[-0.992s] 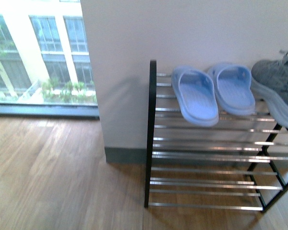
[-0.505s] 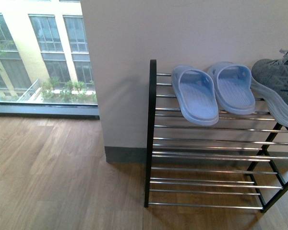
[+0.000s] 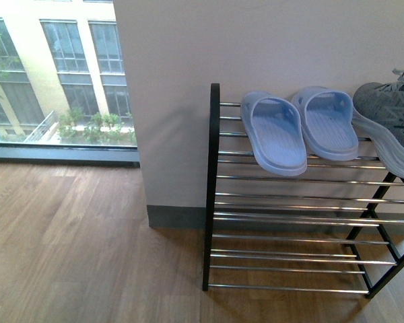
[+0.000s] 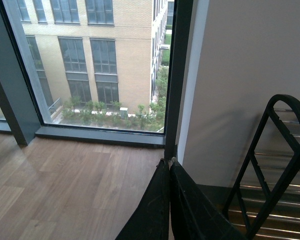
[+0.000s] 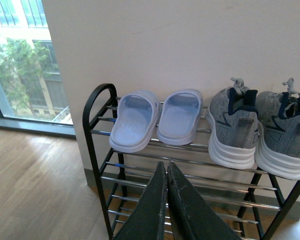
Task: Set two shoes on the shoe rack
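Note:
Two grey knit sneakers with thick white soles stand side by side on the top tier of the shoe rack (image 5: 97, 100), heels outward: one (image 5: 232, 127) left of the other (image 5: 285, 135) in the right wrist view. One sneaker (image 3: 394, 121) shows at the right edge of the front view, on the rack (image 3: 213, 168). My right gripper (image 5: 166, 164) is shut and empty, held in front of the rack below the top tier. My left gripper (image 4: 169, 161) is shut and empty, beside the rack's side loop (image 4: 285, 150). Neither gripper shows in the front view.
A pair of light blue slippers (image 5: 155, 120) lies on the top tier left of the sneakers, also in the front view (image 3: 299, 131). A white wall (image 3: 256, 47) backs the rack. A floor-to-ceiling window (image 3: 54, 81) is to the left. Wooden floor (image 3: 74, 242) lies around.
The front view has shifted very slightly; the shoes and slippers stay on the rack.

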Action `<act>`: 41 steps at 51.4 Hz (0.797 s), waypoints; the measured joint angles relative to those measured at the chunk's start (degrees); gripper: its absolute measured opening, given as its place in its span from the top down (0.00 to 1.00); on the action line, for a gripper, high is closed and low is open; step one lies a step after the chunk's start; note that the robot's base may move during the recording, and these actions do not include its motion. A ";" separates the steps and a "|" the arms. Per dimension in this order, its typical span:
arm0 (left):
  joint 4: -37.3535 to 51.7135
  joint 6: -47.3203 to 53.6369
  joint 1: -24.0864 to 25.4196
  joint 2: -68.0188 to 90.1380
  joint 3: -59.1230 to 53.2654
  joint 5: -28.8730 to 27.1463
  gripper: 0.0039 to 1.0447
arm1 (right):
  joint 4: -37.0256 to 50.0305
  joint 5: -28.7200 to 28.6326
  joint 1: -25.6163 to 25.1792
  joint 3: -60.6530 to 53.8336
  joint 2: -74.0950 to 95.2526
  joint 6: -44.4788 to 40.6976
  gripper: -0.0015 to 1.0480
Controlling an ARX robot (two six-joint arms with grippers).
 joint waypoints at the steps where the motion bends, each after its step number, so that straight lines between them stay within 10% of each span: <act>1: -0.76 0.00 0.00 -0.79 0.00 0.00 0.99 | 0.00 0.02 0.00 0.00 0.00 0.00 0.91; 24: -16.00 0.00 0.00 -17.05 -0.04 0.00 0.99 | 0.00 0.02 0.00 0.00 0.00 0.07 0.08; 41: -22.05 0.00 0.00 -23.23 -0.04 0.00 0.99 | 0.00 0.00 0.00 0.00 0.00 0.11 0.09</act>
